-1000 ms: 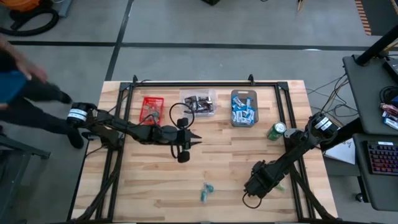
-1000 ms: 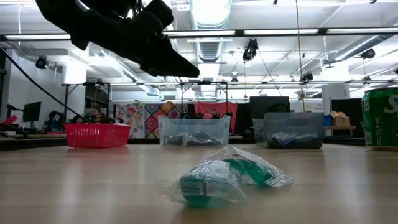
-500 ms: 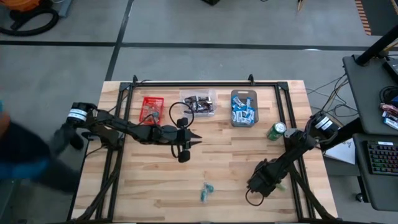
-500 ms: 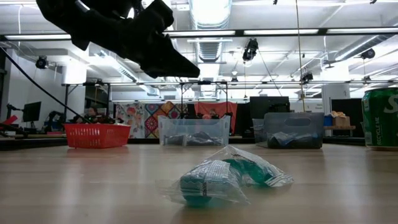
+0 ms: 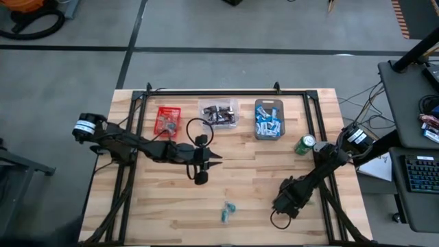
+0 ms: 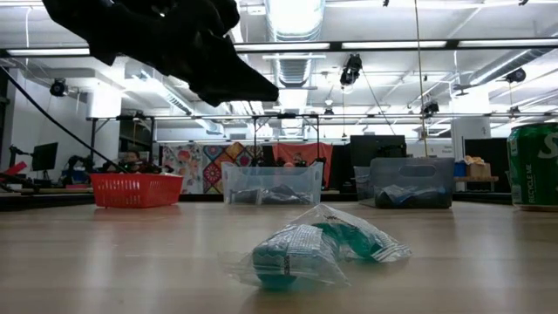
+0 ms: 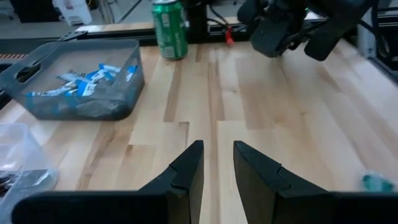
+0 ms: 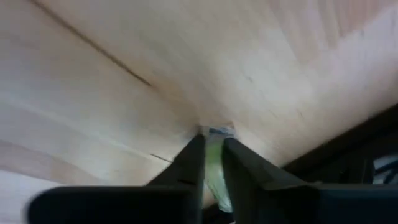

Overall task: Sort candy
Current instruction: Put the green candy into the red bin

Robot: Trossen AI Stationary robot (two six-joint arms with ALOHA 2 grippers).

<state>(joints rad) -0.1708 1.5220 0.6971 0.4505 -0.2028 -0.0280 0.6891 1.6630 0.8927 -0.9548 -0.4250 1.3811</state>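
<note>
Two teal wrapped candy pieces (image 5: 227, 211) lie together on the table near its front edge, close up in the low view (image 6: 314, 249). My right gripper (image 5: 287, 200) points down at the table's right front and is shut on a pale green wrapped candy (image 8: 216, 133). My left gripper (image 5: 209, 157) hovers above the table's middle, fingers (image 7: 217, 163) a narrow gap apart with nothing between them. The red bin (image 5: 167, 120), clear bin (image 5: 219, 113) and grey bin (image 5: 269, 118) at the back hold more candy. My right gripper pinches the pale green candy (image 8: 215, 155) between its two fingers, which come steeply from above. The candy's end (image 8: 217, 131) shows just past the fingertips, at the table top. Whether it rests on the wood or is lifted, I cannot tell.
A green can (image 5: 305, 144) stands right of the grey bin. A black frame rail (image 5: 212, 92) runs along the table's far edge and down both sides. Bare wood lies between the two grippers.
My right gripper has sunk a little toward the table at the right front. A person who stood by the table's left side has gone out of view.
</note>
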